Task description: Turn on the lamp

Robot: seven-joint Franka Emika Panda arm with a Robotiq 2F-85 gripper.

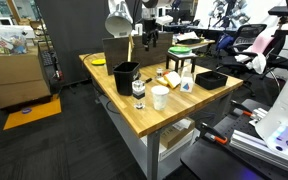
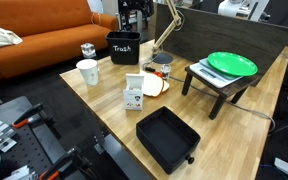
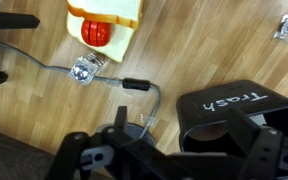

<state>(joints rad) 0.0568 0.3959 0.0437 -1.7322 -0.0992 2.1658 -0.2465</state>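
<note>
You face a wooden worktop on dark floor. An orange sofa sits at ten o'clock, cardboard boxes at eleven, and black chairs at two.

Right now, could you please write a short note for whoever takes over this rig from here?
Gripper: above the back of the table by the Trash bin, nothing seen in it; fully open.
Lamp: upright at the back of the table, shade high; no glow visible.
Inline switch: on a cord lying on the wood in the wrist view, gripper apart from it.
Done: nothing pressed yet.
Left: probably press that switch, then check that the lamp lights.
</note>
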